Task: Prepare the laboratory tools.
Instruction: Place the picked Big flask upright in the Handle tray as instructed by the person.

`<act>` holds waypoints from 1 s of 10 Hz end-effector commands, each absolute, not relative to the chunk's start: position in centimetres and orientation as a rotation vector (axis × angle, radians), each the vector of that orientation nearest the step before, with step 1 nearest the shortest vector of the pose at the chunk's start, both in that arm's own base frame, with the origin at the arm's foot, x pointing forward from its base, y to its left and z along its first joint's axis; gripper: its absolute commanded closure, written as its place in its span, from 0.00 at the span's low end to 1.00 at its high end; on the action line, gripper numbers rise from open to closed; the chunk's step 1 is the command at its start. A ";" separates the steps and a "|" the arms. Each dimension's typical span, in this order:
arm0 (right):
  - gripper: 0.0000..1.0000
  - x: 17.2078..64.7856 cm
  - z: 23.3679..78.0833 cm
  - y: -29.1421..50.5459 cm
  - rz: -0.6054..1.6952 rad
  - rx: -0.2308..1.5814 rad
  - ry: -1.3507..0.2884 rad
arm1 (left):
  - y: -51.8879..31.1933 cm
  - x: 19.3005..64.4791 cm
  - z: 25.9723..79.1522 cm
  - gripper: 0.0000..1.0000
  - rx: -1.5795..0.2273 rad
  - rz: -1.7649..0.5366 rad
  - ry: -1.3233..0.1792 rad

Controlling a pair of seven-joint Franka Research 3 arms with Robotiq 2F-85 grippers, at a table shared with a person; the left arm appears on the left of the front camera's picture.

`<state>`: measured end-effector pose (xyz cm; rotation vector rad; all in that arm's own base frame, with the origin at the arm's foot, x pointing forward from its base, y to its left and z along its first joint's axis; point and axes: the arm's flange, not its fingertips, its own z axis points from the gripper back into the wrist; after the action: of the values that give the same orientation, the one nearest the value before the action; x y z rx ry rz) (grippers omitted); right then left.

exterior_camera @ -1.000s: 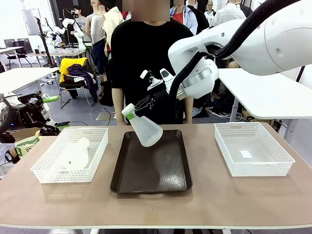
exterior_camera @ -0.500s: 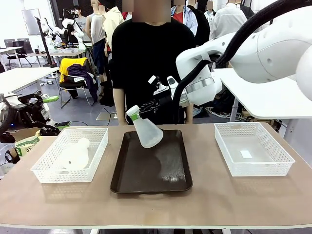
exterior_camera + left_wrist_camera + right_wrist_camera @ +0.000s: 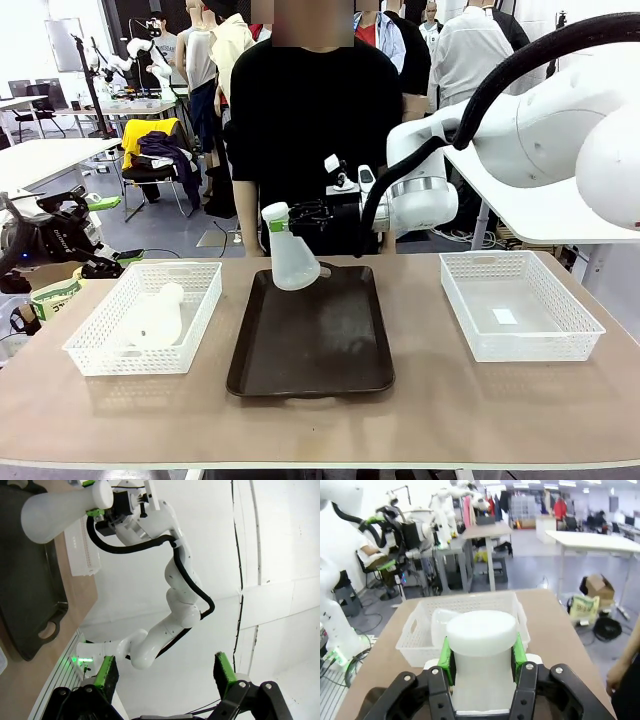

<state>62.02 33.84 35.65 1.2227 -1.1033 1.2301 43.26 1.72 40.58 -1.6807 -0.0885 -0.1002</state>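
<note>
One frosted white conical flask [image 3: 295,265] stands upright over the far end of the dark tray [image 3: 320,350]. My right gripper [image 3: 280,222] is shut on its neck. I cannot tell whether the base touches the tray. In the right wrist view the flask's neck [image 3: 481,652] sits between the green pads [image 3: 445,661] of my right gripper [image 3: 481,662]. A second flask [image 3: 158,315] lies on its side in the left white basket [image 3: 100,340]; it also lies in the basket [image 3: 470,610] as the second flask [image 3: 440,622]. My left gripper [image 3: 165,675] hangs open in the air, far from the held flask [image 3: 57,510].
A person in a black shirt [image 3: 300,110] stands at the far edge of the table, right behind the tray. An empty white basket [image 3: 575,325] sits at the right. Bare tabletop [image 3: 320,430] runs along the front edge.
The right arm has drawn back to the right. The flask it holds has swung from tilted to upright and moved toward the tray's far end.
</note>
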 end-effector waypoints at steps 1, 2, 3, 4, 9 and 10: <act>1.00 62.7 34.3 33.4 1.234 1.321 -1.168 | 1.9 43.2 40.8 0.00 -1.688 -0.107 -0.092; 1.00 63.3 33.5 33.1 1.178 1.330 -1.170 | 1.9 43.2 40.8 0.00 -1.688 -0.107 -0.092; 1.00 63.8 32.8 33.0 1.167 1.341 -1.166 | 1.9 43.2 40.8 0.00 -1.688 -0.107 -0.092; 1.00 64.4 32.1 32.9 1.185 1.364 -1.159 | 1.9 43.2 40.8 0.00 -1.688 -0.107 -0.092; 1.00 65.0 29.7 32.1 1.142 1.362 -1.140 | 1.9 43.2 40.8 0.00 -1.688 -0.107 -0.092; 1.00 64.9 29.4 32.0 1.158 1.369 -1.138 | 1.9 43.2 40.8 0.00 -1.688 -0.107 -0.092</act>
<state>64.52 31.82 29.31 1.3568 -1.1187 1.1729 43.26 1.73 40.58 -1.6807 -0.0884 -0.1001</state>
